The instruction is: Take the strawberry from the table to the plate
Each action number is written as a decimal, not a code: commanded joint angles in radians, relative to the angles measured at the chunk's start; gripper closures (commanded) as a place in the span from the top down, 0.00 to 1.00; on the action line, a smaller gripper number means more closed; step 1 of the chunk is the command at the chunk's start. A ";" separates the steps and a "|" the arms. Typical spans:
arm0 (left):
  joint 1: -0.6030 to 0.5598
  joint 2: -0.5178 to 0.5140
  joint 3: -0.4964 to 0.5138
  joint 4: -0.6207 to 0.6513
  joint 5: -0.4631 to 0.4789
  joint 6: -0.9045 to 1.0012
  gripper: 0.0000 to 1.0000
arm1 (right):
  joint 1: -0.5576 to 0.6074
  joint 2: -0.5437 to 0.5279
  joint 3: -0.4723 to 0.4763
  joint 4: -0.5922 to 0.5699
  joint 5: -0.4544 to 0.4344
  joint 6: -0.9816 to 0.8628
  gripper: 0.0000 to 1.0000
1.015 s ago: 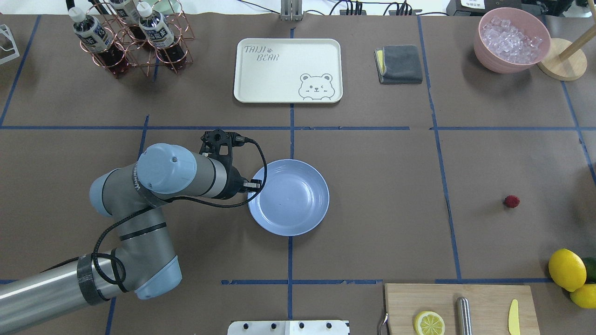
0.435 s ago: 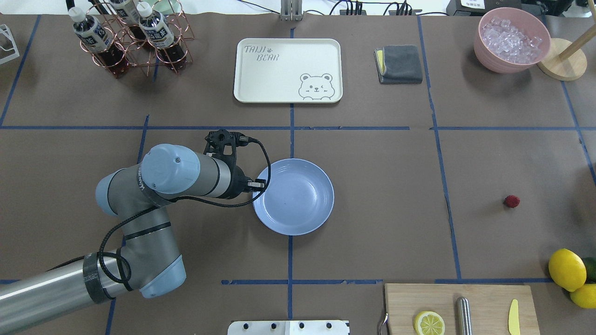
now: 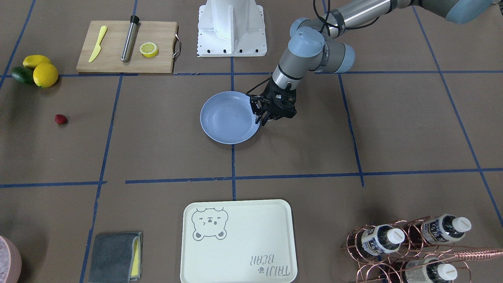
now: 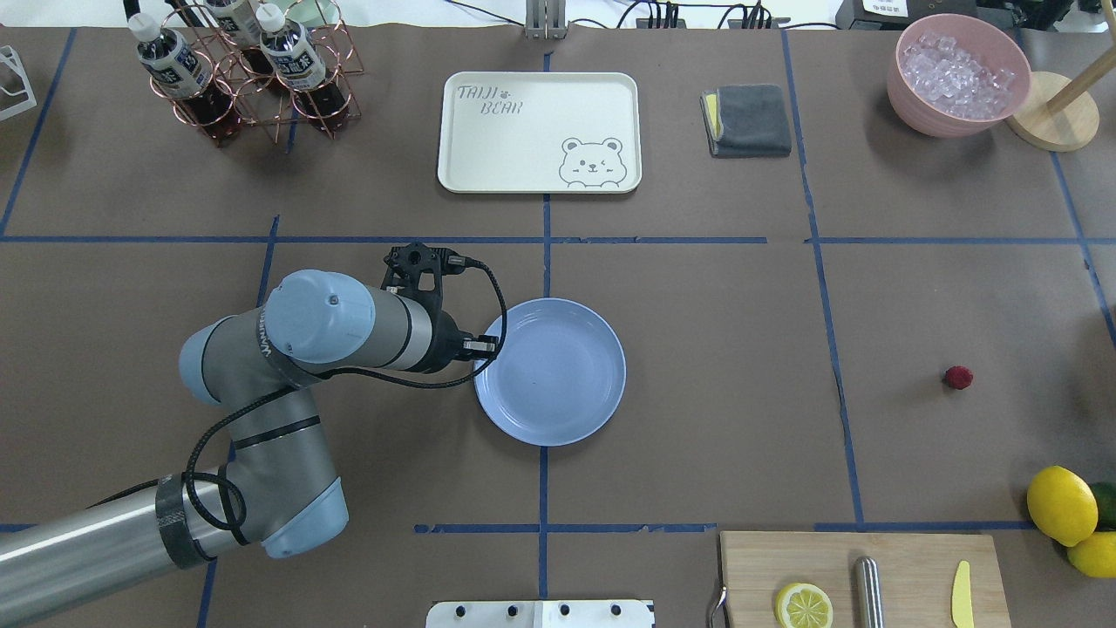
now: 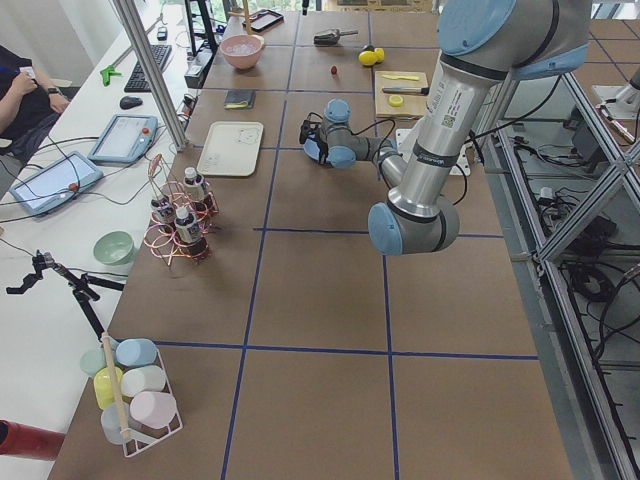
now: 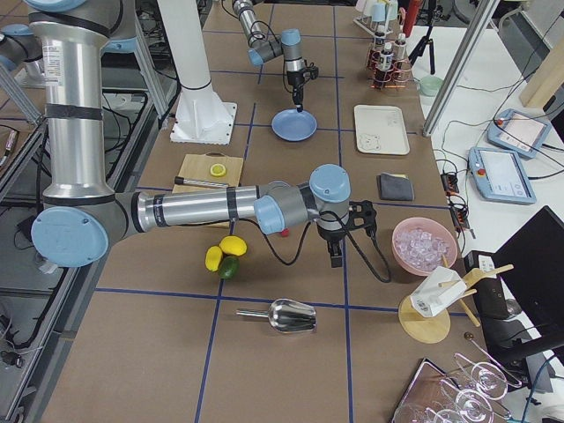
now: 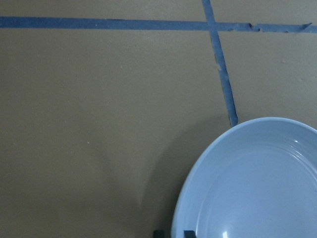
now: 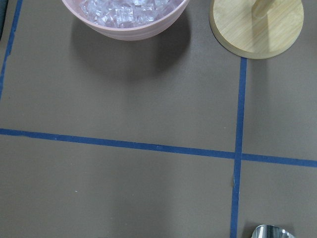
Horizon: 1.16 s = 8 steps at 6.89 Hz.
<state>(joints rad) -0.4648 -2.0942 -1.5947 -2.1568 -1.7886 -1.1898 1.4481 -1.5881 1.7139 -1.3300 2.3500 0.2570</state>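
The strawberry [image 4: 958,377] [image 3: 60,119] lies alone on the brown table [image 4: 715,349], far right of the plate. The light-blue plate [image 4: 558,375] [image 3: 228,118] [image 7: 257,188] sits near the table's middle and holds nothing. My left gripper [image 3: 262,119] [image 7: 173,233] is at the plate's left rim, and its two fingertips stand close together on either side of that rim. My right gripper [image 6: 337,257] shows best in the exterior right view, hanging over the table near the pink bowl; whether it is open or shut I cannot tell.
A cream bear tray [image 4: 539,131], a grey cloth [image 4: 748,119], a bottle rack [image 4: 244,70] and a pink bowl of ice [image 4: 957,74] line the far side. Lemons [image 4: 1061,504] and a cutting board [image 4: 859,576] sit near right. A metal scoop [image 6: 282,315] lies beyond.
The left gripper and the plate have slid a little to the right together. The strawberry has not moved.
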 commanded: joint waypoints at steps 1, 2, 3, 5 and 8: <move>-0.014 0.006 -0.022 0.009 -0.003 0.012 1.00 | 0.000 0.000 0.006 0.002 0.000 -0.001 1.00; -0.078 0.037 -0.074 0.090 -0.030 0.062 1.00 | -0.002 -0.001 0.015 0.064 0.005 -0.002 1.00; -0.162 0.049 -0.174 0.255 -0.069 0.258 1.00 | -0.012 -0.003 0.015 0.116 0.011 0.001 1.00; -0.373 0.056 -0.269 0.542 -0.086 0.600 1.00 | -0.077 -0.001 0.039 0.162 0.031 0.027 1.00; -0.884 0.236 -0.158 0.603 -0.430 1.124 1.00 | -0.089 -0.039 0.104 0.178 0.047 0.030 1.00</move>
<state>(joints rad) -1.1635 -1.9392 -1.8073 -1.5654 -2.1026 -0.2377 1.3653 -1.5970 1.7946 -1.1654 2.3882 0.2874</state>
